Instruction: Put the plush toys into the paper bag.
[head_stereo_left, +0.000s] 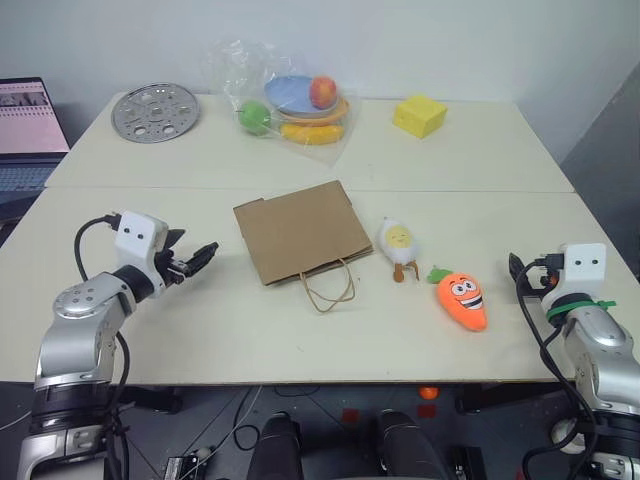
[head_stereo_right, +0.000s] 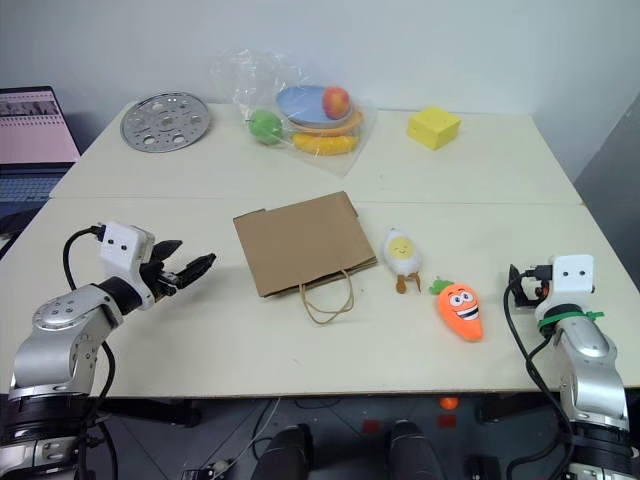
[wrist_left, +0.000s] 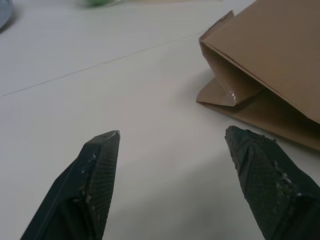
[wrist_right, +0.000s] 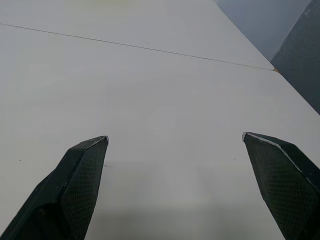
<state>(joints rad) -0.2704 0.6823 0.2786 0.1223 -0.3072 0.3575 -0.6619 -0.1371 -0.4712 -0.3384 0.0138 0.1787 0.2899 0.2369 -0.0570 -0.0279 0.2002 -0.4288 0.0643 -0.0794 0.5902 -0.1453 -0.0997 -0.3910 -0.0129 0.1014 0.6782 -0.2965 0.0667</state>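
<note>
The brown paper bag (head_stereo_left: 300, 230) lies flat at the middle of the table, its loop handles (head_stereo_left: 330, 285) towards the front edge. Right of it lies the white egg-shaped plush toy (head_stereo_left: 397, 240), and further right and nearer the front the orange carrot plush toy (head_stereo_left: 462, 300). My left gripper (head_stereo_left: 195, 247) hovers left of the bag, open and empty, pointing at the bag's folded corner (wrist_left: 220, 90). At the table's right side my right gripper (wrist_right: 175, 137) stands open over bare tabletop, to the right of the carrot.
At the back stand a clear plastic bag (head_stereo_left: 295, 100) holding plastic fruit and plates, a yellow sponge block (head_stereo_left: 419, 116) and a perforated metal disc (head_stereo_left: 155, 112). A laptop (head_stereo_left: 30, 130) sits beyond the table's left edge. A seam (head_stereo_left: 450, 191) crosses the tabletop.
</note>
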